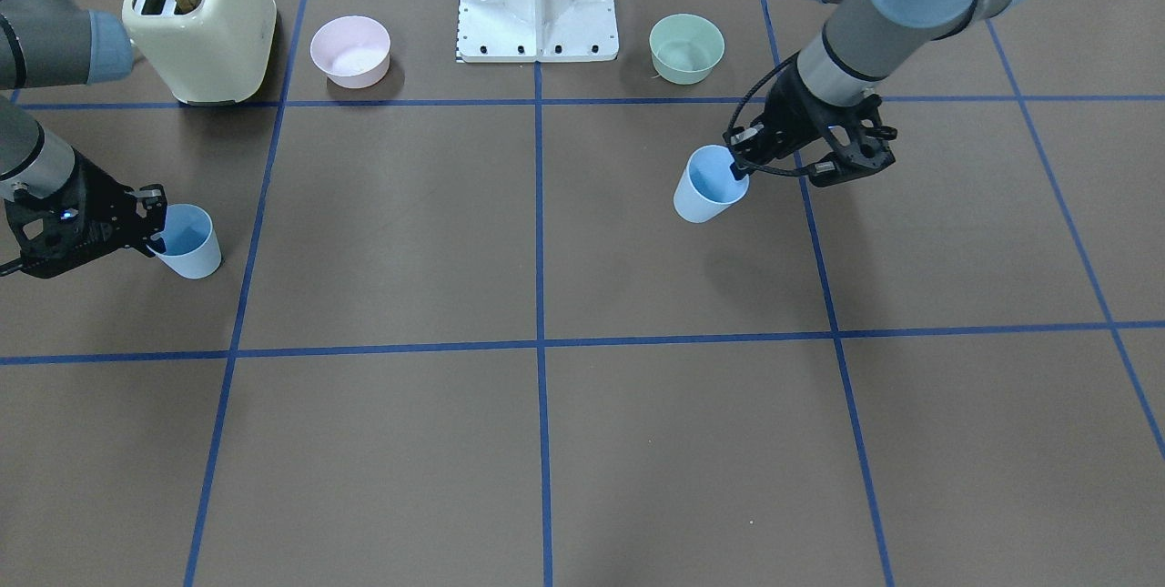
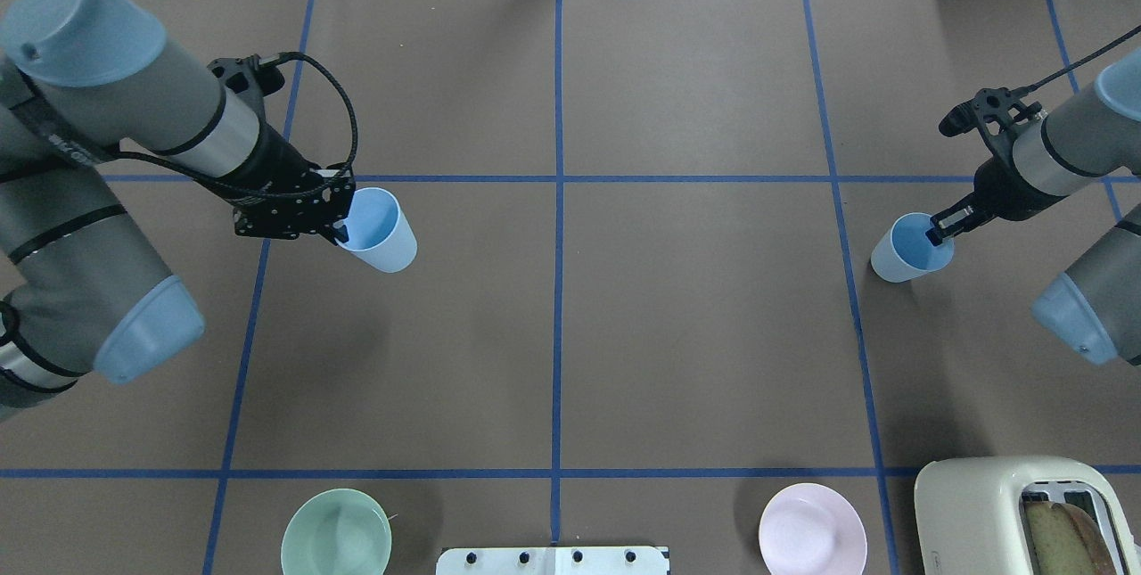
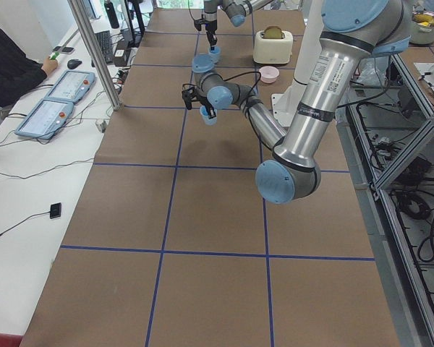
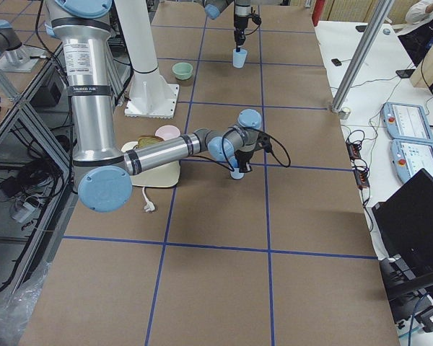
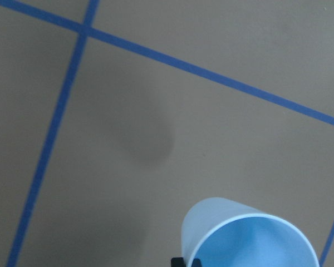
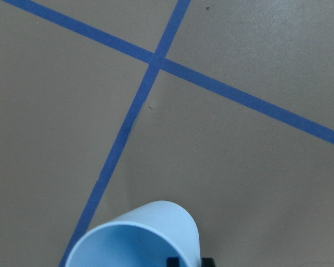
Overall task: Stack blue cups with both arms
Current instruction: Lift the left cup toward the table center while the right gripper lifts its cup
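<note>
Two light-blue cups. My left gripper point(image 1: 742, 164) is shut on the rim of one blue cup point(image 1: 710, 185), one finger inside and one outside. It holds the cup tilted above the table; it also shows in the overhead view point(image 2: 379, 230) and the left wrist view point(image 5: 250, 239). My right gripper point(image 2: 938, 232) is closing the same way on the rim of the other blue cup point(image 2: 907, 250), which is upright at or just above the table near the toaster side. This cup also shows in the front view point(image 1: 188, 241) and the right wrist view point(image 6: 139, 239).
A cream toaster point(image 1: 200, 18) with a slice of bread stands near the robot on its right. A pink bowl point(image 1: 350, 50) and a green bowl point(image 1: 686, 47) flank the white base point(image 1: 537, 0). Blue tape lines cross the brown table.
</note>
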